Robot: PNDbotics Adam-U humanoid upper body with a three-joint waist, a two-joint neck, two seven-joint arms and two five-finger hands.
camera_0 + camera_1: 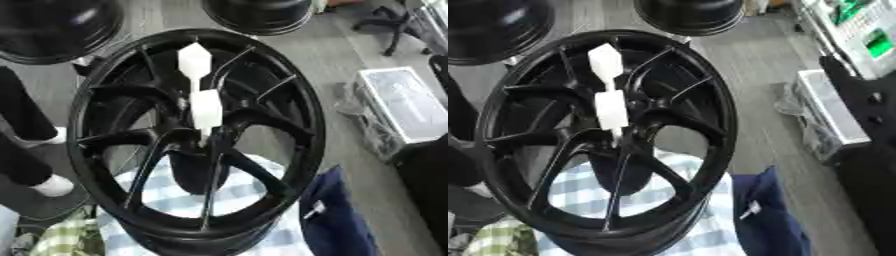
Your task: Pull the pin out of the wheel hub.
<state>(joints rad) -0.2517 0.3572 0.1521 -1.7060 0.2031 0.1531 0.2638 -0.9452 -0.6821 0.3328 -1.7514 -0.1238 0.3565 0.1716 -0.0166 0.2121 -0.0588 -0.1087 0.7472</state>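
Upright, the white pin (204, 107) stands in the centre of the black wheel hub (96, 85). Neither hand shows, so their state cannot be told.

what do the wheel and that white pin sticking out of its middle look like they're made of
The wheel looks like cast metal with a glossy black painted finish: light glints along its rim and thin spokes. The pin looks like matte white plastic, judging by its flat, even colour and blocky moulded shape, though the look leaves that open.
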